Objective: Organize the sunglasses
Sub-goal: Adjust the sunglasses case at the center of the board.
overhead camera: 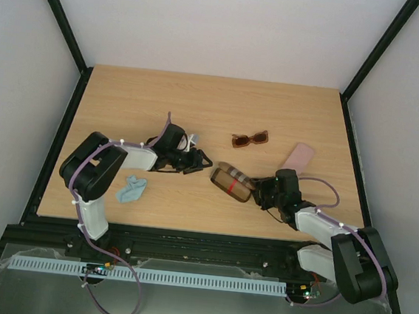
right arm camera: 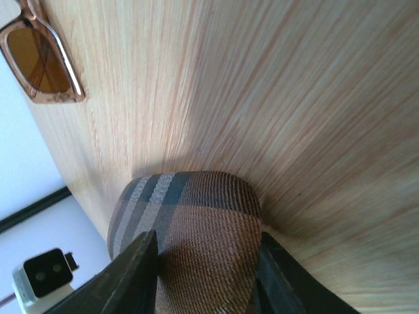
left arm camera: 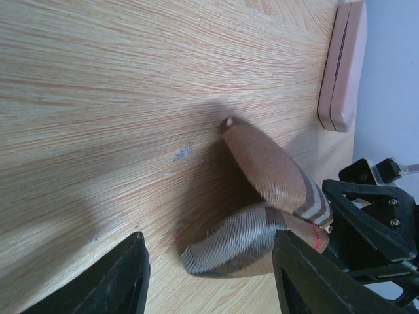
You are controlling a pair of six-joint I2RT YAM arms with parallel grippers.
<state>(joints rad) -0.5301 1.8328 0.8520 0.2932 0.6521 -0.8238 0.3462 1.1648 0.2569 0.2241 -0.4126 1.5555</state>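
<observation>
**A:** What is on the desk?

**B:** Both arms reach in toward its middle. The largest loose thing is the case, which lies mid-desk, a little toward the near edge. The left wrist view shows it sprung open like a clam, with its mouth facing the left arm.

**A:** Who has it?

**B:** The right gripper. Its fingers press both sides of the case's right end, clamped on it. I'd judge that is to steady the case and keep the mouth turned to the other arm.

**A:** And the left gripper?

**B:** It is just left of the case with its fingers apart. Its own camera shows only wood and the case's mouth between them.

**A:** What about the smaller things?

**B:** The pink case lies toward the right edge, untouched. The cloth sits toward the near left corner. The brown pair lies at the centre, on the far side of the case and apart from both grippers.

**A:** And the aviators?

**B:** They show as a dark shape at the left gripper, left of centre. From above I cannot tell whether they touch it or simply lie under it. Neither pair is in a case yet.
</observation>
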